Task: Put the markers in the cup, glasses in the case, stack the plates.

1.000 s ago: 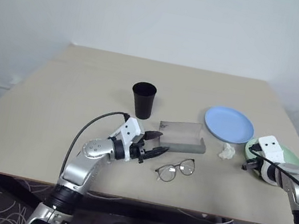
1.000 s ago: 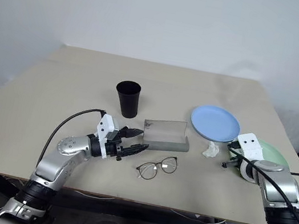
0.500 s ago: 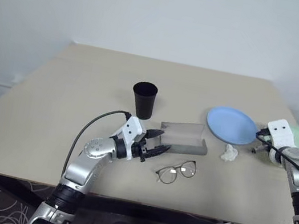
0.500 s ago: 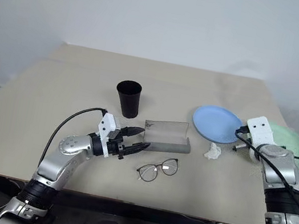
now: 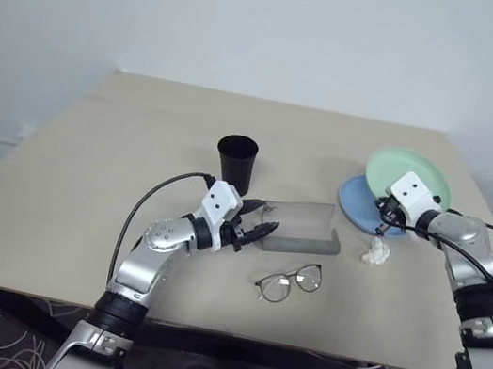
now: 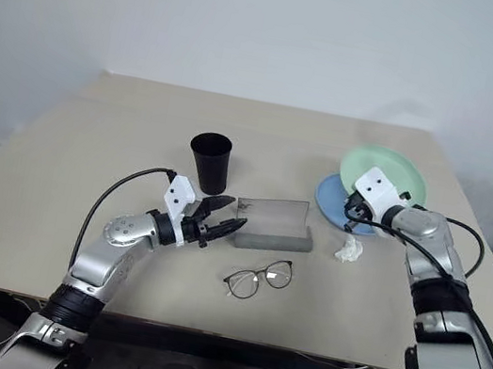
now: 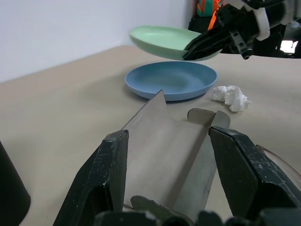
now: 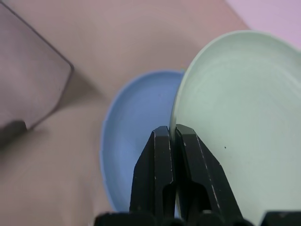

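Above the light blue plate (image 5: 369, 206), right gripper (image 8: 173, 141) fingers pinched tight on rim of pale green plate (image 5: 409, 170), held off the surface (image 5: 86, 175). Left gripper (image 5: 260, 231) fingers spread, empty, at the case's (image 5: 304, 229) left end. Case lies open, left of the blue plate. Glasses (image 5: 289, 282) in front of case, cup (image 5: 235, 163) behind it.

pale green plate (image 5: 409, 171), light blue plate (image 5: 355, 201), black cup (image 5: 235, 162)

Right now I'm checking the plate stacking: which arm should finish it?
Right. Its tool is shut on the green plate's rim, held above the blue plate.
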